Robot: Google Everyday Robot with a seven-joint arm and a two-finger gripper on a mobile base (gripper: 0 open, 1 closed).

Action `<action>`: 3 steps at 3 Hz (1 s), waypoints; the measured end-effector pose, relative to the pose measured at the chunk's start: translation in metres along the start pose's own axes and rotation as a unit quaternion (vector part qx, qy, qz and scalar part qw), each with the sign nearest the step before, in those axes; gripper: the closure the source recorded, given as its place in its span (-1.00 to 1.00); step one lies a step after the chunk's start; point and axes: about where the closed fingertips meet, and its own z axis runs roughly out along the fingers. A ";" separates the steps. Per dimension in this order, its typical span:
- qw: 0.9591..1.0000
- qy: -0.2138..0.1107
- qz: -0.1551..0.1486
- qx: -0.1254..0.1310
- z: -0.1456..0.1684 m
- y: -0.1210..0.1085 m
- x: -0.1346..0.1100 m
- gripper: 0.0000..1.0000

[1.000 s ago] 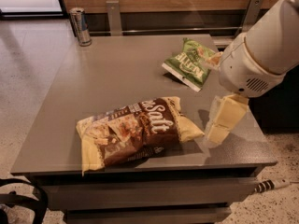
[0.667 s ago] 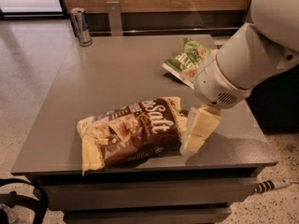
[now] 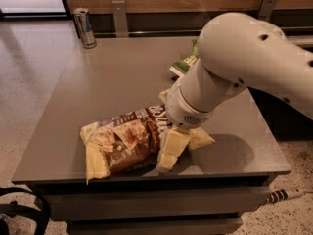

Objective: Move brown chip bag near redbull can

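Observation:
The brown chip bag (image 3: pixel 120 143) lies flat near the table's front edge, with a dark brown middle and pale yellow ends. My gripper (image 3: pixel 171 150) hangs from the large white arm and is down on the bag's right half, hiding part of its lettering. The redbull can (image 3: pixel 84 27) stands upright at the far left corner of the table, well away from the bag and gripper.
A smaller green bag (image 3: pixel 182 65) lies at the back right, mostly hidden behind my arm. The grey table (image 3: pixel 107 77) has its front edge just below the bag. A wooden wall with metal brackets runs behind. A cable lies on the floor at right.
My arm has swung left and towards the front, carrying the gripper from beside the bag's right end to on top of its right half. The bag and can have not moved.

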 end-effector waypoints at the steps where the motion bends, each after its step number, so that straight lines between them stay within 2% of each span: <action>1: 1.000 -0.001 -0.005 -0.010 0.034 -0.002 -0.004 -0.67; 2: 1.000 -0.001 -0.005 -0.010 0.033 -0.003 -0.005 -0.21; 3: 1.000 -0.001 -0.005 -0.010 0.026 -0.004 -0.009 0.41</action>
